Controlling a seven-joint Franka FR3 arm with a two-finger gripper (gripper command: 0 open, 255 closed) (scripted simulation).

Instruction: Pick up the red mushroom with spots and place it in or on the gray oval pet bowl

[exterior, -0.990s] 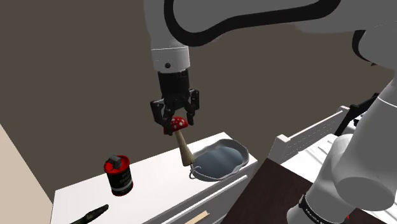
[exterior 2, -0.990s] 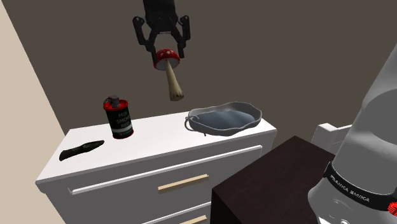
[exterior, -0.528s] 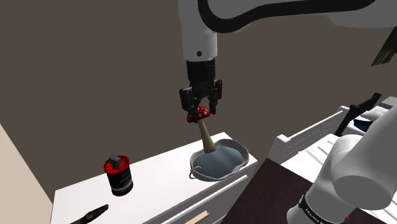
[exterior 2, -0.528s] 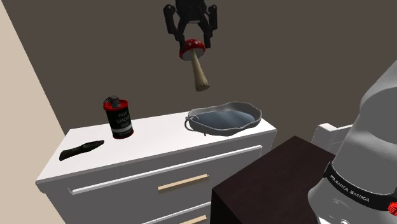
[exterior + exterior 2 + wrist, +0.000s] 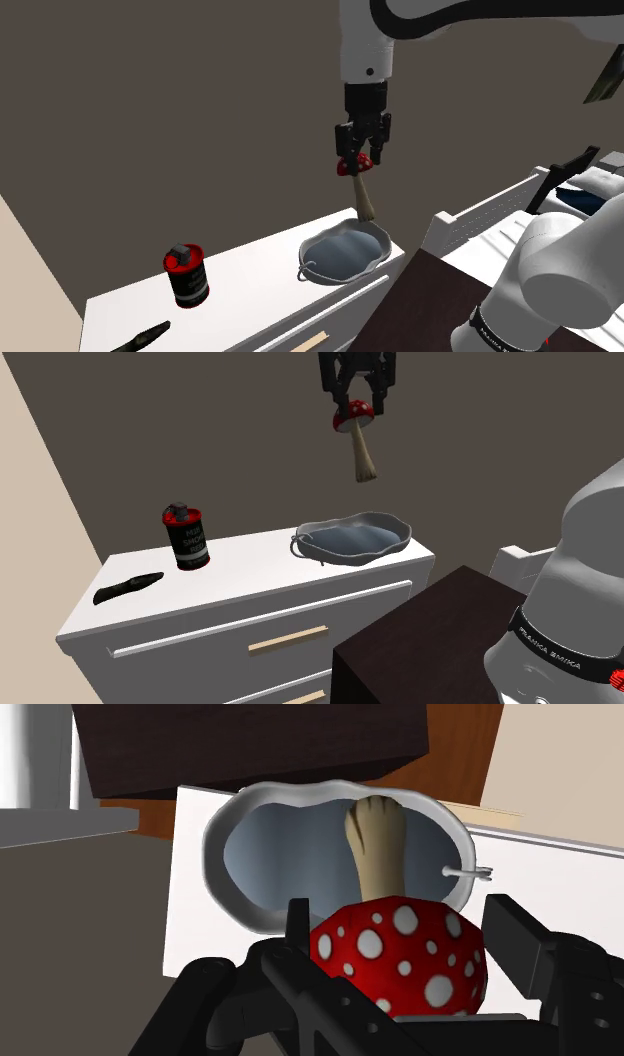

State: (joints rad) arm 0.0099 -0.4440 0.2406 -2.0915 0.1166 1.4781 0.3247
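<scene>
Item 1: red mushroom (image 5: 359,444), white-spotted cap, pale tan stem. I have it clamped by the cap between the fingers of my hand (image 5: 355,410), in the air, stem hanging down and slightly tilted.

Item 2: grey oval pet bowl (image 5: 352,539), wavy rim, thin wire loop at one end. It stands upright, well below the hand. In the wrist view the stem lines up over its hollow (image 5: 262,854).

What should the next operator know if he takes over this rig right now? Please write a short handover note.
The gripper is shut on the spotted red mushroom: it clasps the cap, and the stem hangs down.
The mushroom is in the air, well above the grey oval bowl; in the wrist view its stem lies over the bowl's inside.
The bowl is empty and stands on the white dresser.
Done: pick-up and lift.
Left: lower, open the fingers, leave the mushroom in the bowl.
</scene>
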